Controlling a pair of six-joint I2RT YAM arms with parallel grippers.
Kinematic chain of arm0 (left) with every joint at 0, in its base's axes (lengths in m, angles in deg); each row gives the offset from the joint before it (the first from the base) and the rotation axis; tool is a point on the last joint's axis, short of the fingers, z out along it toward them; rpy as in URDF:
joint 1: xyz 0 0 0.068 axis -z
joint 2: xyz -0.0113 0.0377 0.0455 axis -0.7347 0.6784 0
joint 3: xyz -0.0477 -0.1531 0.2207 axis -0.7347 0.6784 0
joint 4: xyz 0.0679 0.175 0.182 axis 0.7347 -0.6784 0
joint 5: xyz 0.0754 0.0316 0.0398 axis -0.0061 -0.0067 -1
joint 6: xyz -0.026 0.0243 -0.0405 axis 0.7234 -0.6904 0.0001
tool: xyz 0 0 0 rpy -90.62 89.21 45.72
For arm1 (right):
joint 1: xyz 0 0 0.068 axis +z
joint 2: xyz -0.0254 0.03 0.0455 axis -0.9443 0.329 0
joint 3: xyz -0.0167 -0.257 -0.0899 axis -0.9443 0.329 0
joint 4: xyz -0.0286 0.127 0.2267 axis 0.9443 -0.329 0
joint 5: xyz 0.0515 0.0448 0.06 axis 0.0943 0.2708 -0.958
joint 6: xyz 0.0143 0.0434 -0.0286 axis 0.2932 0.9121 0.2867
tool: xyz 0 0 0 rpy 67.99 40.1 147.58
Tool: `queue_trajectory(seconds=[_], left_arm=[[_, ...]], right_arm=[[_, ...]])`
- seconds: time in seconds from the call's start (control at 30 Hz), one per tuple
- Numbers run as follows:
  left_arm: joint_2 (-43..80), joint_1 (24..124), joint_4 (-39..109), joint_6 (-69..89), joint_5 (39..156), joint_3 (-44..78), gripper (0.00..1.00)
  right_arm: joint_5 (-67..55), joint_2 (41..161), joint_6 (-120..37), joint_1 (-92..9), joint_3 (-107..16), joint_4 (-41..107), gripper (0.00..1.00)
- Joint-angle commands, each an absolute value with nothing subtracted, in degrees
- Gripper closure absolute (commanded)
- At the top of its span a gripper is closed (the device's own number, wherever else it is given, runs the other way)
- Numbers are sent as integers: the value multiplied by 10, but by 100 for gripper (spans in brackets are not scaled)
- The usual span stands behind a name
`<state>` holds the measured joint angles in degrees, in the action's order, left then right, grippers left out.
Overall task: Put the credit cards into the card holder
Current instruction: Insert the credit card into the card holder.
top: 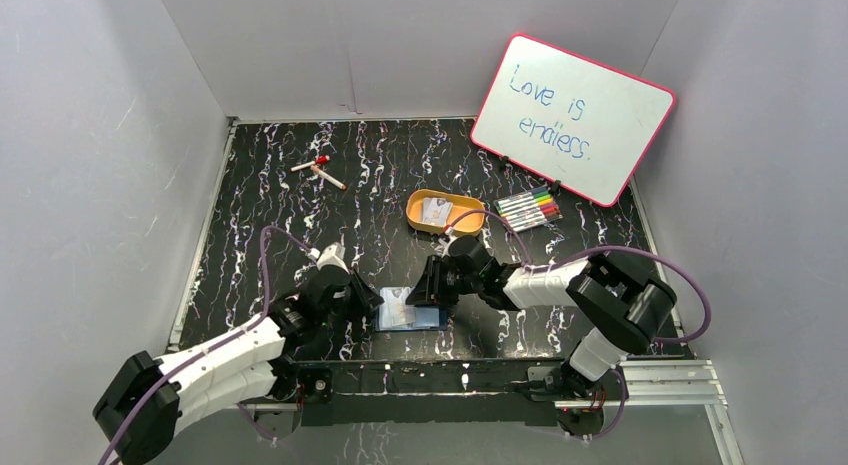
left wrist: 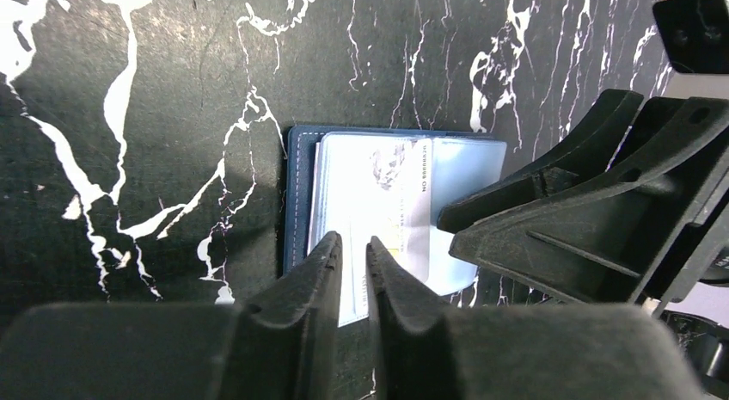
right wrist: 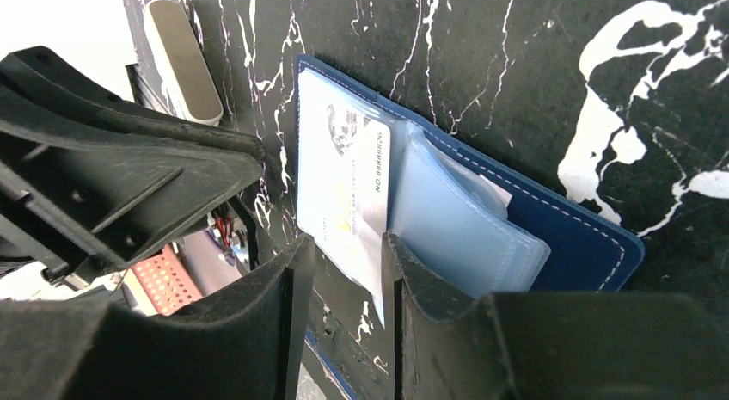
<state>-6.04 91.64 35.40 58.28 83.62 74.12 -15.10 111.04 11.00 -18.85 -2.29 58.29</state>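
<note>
L arm [top: 230,350], R arm [top: 545,283] low; jaws slightly apart.

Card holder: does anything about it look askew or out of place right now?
Yes. In the open card holder, the credit card lies within the holder's outline. The clear sleeves beside it bow upward instead of lying flat. No damage is visible.

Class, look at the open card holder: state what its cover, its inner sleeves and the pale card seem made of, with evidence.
Cover: navy leather or imitation, matte, pale stitching along the edge. Sleeves: clear flexible plastic, glossy, bowed. Card: probably stiff plastic, flat, printed.
</note>
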Motion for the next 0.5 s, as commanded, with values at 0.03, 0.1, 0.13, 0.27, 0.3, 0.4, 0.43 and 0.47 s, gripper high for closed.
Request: queue_trajectory(seconds=[0.03, 0.1, 0.13, 0.27, 0.3, 0.4, 0.43, 0.47], left_arm=[[-109, 914, 279, 560, 803, 708, 76], [-115, 914, 259, 561, 797, 706, 71], [-114, 914, 247, 562, 793, 704, 69], [-87, 914, 218, 561, 787, 699, 63], [-74, 914, 222, 559, 789, 700, 63], [-46, 914, 252, 557, 808, 710, 62], [-39, 914, 266, 556, 815, 715, 62], [-32, 914, 279, 556, 823, 719, 62]], right_arm=[[-139, 1093, 72, -186, -60, 524, 56], [-140, 1099, 68, -186, -67, 511, 55], [-140, 1102, 67, -185, -69, 510, 55], [-149, 1116, 63, -185, -78, 506, 53], [-150, 1119, 62, -185, -81, 508, 53], [-154, 1128, 61, -184, -87, 506, 52], [-156, 1131, 61, -183, -90, 506, 52], [-156, 1134, 60, -183, -93, 504, 52]])
